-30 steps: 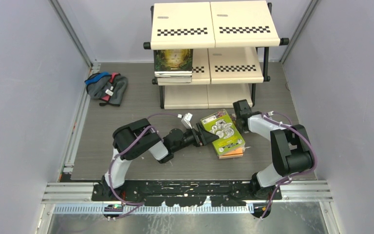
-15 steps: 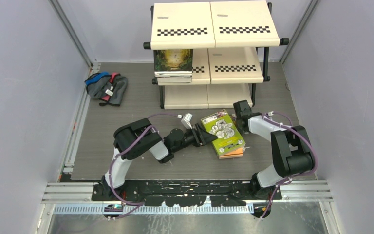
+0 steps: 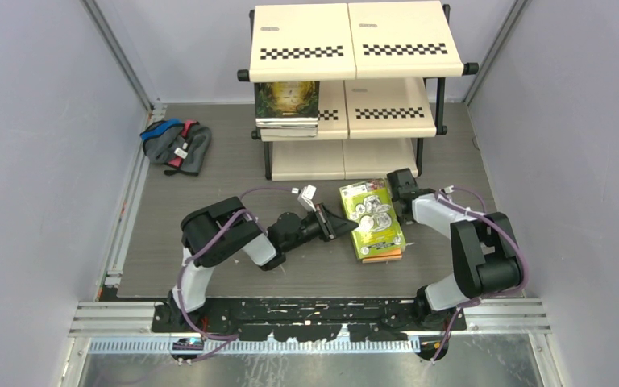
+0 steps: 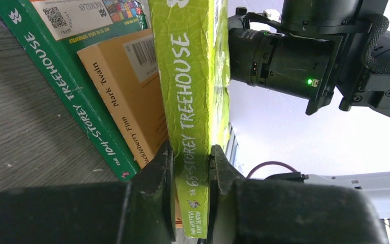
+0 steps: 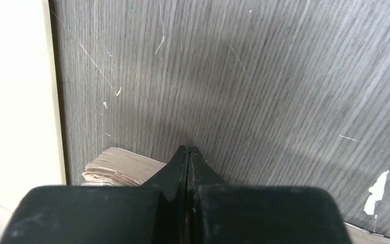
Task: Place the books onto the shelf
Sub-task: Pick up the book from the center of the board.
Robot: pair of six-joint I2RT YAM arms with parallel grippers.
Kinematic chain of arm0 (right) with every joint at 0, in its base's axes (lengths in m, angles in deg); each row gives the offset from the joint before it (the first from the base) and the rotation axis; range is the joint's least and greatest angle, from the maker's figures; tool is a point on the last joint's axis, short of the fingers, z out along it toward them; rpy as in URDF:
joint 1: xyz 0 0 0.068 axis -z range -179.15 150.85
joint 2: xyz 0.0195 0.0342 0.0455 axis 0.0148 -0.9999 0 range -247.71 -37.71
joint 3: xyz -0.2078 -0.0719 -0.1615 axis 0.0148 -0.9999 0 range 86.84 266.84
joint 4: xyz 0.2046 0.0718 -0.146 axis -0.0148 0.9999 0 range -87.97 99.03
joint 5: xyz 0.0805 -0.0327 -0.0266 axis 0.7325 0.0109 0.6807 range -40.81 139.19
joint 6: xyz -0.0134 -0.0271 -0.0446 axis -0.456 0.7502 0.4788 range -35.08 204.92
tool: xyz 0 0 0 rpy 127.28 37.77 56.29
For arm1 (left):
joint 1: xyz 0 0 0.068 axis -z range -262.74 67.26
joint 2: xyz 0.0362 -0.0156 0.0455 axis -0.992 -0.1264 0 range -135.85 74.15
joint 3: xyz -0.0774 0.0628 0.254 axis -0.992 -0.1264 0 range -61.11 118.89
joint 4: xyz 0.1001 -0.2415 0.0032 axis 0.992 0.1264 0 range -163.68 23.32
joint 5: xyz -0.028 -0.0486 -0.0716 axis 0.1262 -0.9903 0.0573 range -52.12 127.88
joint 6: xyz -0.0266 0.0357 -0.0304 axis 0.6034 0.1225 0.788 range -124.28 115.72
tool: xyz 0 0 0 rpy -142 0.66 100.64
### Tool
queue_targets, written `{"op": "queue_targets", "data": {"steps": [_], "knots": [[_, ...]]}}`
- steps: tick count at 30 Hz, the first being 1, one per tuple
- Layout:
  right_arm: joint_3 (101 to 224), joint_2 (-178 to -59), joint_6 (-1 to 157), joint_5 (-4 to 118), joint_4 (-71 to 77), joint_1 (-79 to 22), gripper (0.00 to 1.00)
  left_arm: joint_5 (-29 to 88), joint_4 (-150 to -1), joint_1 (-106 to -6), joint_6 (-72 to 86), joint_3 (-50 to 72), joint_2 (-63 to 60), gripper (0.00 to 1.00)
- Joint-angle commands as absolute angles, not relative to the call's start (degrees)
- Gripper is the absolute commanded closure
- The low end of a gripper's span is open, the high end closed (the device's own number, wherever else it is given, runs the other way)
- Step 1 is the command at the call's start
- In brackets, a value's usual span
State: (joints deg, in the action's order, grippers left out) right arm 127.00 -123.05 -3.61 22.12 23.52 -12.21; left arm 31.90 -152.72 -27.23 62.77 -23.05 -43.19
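Note:
My left gripper (image 3: 340, 226) is shut on the spine of the lime green book (image 3: 368, 216). That book is the top of a small pile on the table in front of the shelf (image 3: 355, 48). In the left wrist view the fingers (image 4: 160, 168) clamp the lime spine (image 4: 193, 91), which stands raised above a dark green book (image 4: 56, 86) and a tan book (image 4: 127, 96). My right gripper (image 3: 403, 189) is shut and empty at the pile's far right corner, its tip (image 5: 188, 152) low over the table beside a book's page edges (image 5: 122, 168). Other books (image 3: 287, 103) lie on the middle tier's left.
A grey-blue cloth bundle (image 3: 177, 145) lies at the far left of the table. The shelf's lowest board (image 5: 15, 101) fills the left of the right wrist view. The right arm (image 4: 304, 56) hangs just beyond the lime book. Grey walls close in both sides.
My left gripper has closed from wide open onto the lime book's spine. The book has swung and tipped, its far end now nearer the shelf. The right gripper stayed shut.

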Motion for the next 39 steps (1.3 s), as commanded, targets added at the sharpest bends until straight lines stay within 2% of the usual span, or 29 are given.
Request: {"op": "queue_targets", "data": {"steps": [1,8,13,20,24,29,32,39], "knots": [[126.06,-121.20,-2.58,20.86,27.93,-12.92,0.99,32.86,-155.68,-27.39,59.36,-24.17,-40.67,0.99],[125.94,-117.70,-1.27,16.71,30.63,-12.93,0.98,32.43,-155.68,-27.56,58.60,-24.45,-39.39,1.00],[125.56,-111.61,-0.07,12.53,33.39,-12.74,0.93,32.55,-154.74,-28.13,57.83,-25.04,-37.17,1.00],[125.52,-103.08,3.26,9.09,36.66,-12.57,0.77,33.16,-147.59,-28.25,54.86,-24.97,-31.66,1.00],[124.18,-97.79,6.73,9.54,36.60,-12.50,0.64,33.18,-144.21,-28.26,53.60,-25.08,-28.72,1.00],[121.74,-88.95,13.34,11.44,34.67,-12.56,0.54,33.07,-137.42,-28.30,50.46,-25.42,-22.36,1.00],[120.94,-83.10,17.50,13.52,33.29,-12.59,0.50,32.87,-132.10,-28.17,48.15,-25.39,-17.43,1.00],[123.09,-76.65,25.22,19.58,35.36,-12.56,0.49,34.46,-119.01,-27.27,43.24,-23.70,-6.89,1.00]]}}
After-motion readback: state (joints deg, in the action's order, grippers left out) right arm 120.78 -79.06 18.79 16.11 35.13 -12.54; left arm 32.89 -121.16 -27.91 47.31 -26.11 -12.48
